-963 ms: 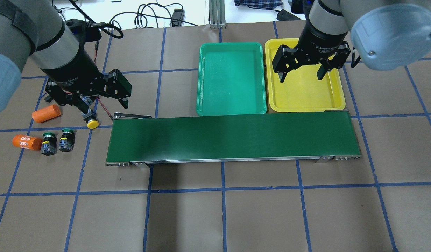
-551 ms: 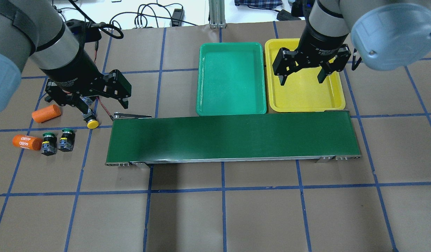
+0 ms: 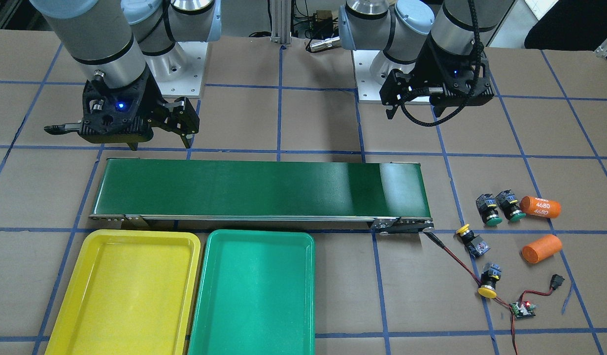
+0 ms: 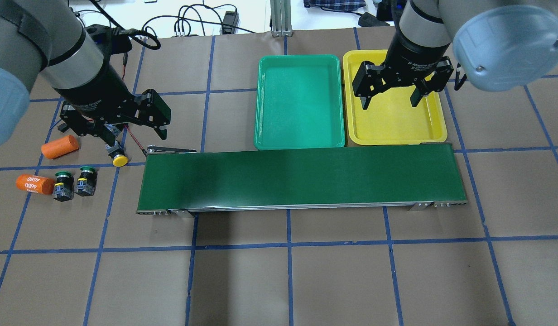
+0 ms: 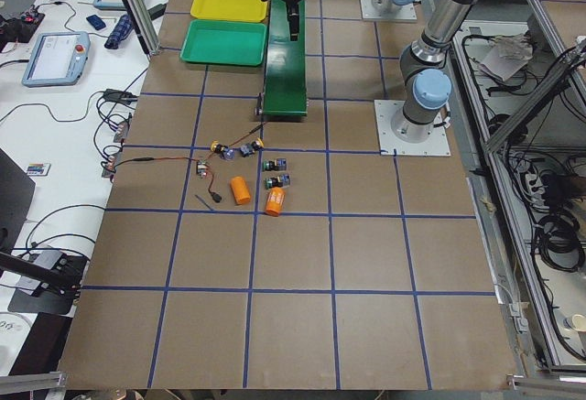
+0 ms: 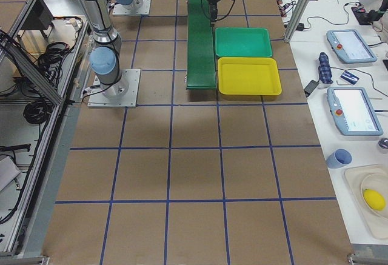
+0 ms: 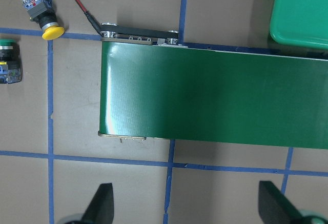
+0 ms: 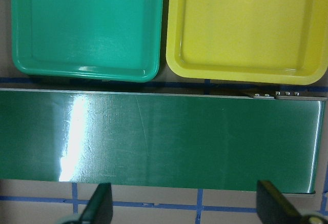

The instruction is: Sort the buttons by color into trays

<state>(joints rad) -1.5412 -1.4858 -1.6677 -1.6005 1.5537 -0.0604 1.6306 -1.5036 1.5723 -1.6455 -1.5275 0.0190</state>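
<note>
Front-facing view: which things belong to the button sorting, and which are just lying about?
Job: two yellow buttons, two green buttons, yellow tray, green tray.
Lying about: two orange cylinders, small circuit board with wires; conveyor belt, role unclear.

Green tray [image 7: 305,8] (left wrist): 1 corner

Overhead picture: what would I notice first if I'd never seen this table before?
Probably the long dark-green belt across the middle of the table. Just beyond it sit two bright, empty trays side by side, a green tray and a yellow tray. By the belt's left end lie small buttons and two orange cylinders.
</note>
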